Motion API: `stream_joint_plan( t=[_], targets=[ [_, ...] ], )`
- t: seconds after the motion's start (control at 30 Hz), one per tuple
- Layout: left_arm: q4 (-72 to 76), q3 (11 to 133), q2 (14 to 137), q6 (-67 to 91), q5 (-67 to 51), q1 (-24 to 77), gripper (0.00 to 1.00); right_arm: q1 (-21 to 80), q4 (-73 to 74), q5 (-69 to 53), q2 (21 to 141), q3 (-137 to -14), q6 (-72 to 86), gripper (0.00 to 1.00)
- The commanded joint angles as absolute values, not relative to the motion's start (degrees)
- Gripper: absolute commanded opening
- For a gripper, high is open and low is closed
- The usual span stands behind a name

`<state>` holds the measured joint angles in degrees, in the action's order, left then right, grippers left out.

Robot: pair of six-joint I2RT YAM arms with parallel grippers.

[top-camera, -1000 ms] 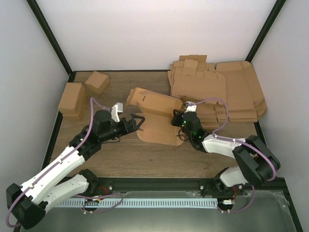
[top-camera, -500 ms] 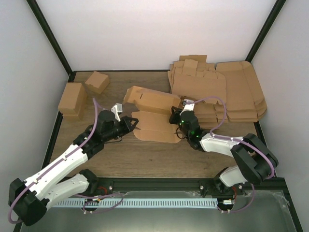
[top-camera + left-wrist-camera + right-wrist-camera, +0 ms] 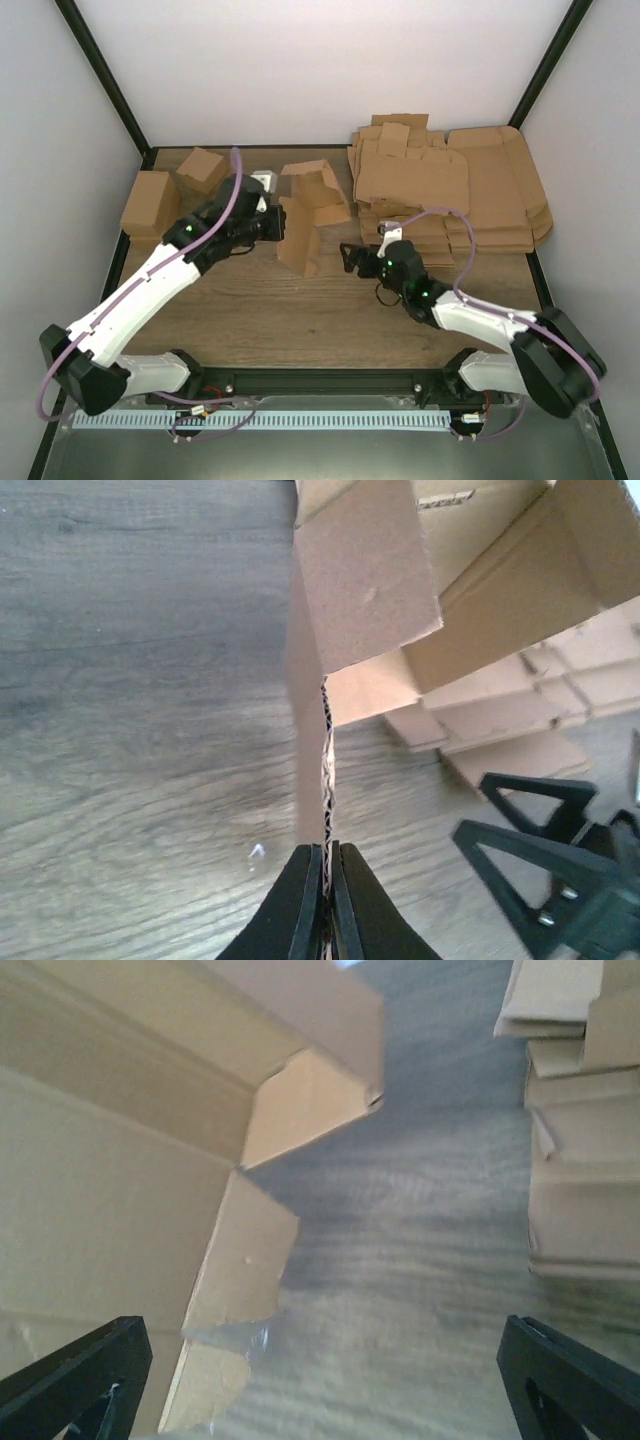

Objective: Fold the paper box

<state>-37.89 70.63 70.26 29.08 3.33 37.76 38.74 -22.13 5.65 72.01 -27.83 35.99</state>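
The left gripper (image 3: 325, 852) pinches a panel edge of the brown die-cut cardboard box (image 3: 308, 215), propping it upright toward the far edge of the worktop (image 3: 250, 310), likely to free its flaps. The right gripper (image 3: 348, 258) hovers alongside, jaws apart.

You have a wooden table (image 3: 300, 320) with a heap of flat cardboard sheets (image 3: 480, 200) at its far right, and at its far left a larger carton (image 3: 150, 205) and a smaller carton (image 3: 201, 168) (just beside each other). The paper box (image 3: 305, 215) stands tilted near the middle; you cannot tell whether it touches the wood.
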Motion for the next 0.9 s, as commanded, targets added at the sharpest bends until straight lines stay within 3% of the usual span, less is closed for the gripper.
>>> stream_joint_plan(
  t=[0.0, 0.13, 0.23, 0.5, 0.87],
  targets=[
    [-53.29, 77.10, 76.70, 17.01, 3.14, 37.71, 0.04, 39.11, -13.11, -1.70, 63.18, -25.04, 34.46, 1.00],
    [-53.35, 76.92, 78.27, 15.69, -2.74, 37.71, 0.04, 38.41, -5.04, -5.22, 59.71, -30.03, 28.74, 1.00],
    [-56.15, 79.41, 79.76, 13.95, -2.90, 37.75, 0.04, 34.43, -1.18, -16.97, 61.10, -35.44, 25.93, 0.98],
    [-63.72, 83.66, 83.45, 8.59, -2.57, 37.79, 0.04, 29.01, -1.67, -29.07, 63.18, -40.94, 25.61, 0.96],
    [-59.17, 80.01, 81.90, 7.93, -7.00, 37.79, 0.04, 29.01, -6.05, -27.35, 67.36, -38.81, 25.17, 0.84]
  ],
)
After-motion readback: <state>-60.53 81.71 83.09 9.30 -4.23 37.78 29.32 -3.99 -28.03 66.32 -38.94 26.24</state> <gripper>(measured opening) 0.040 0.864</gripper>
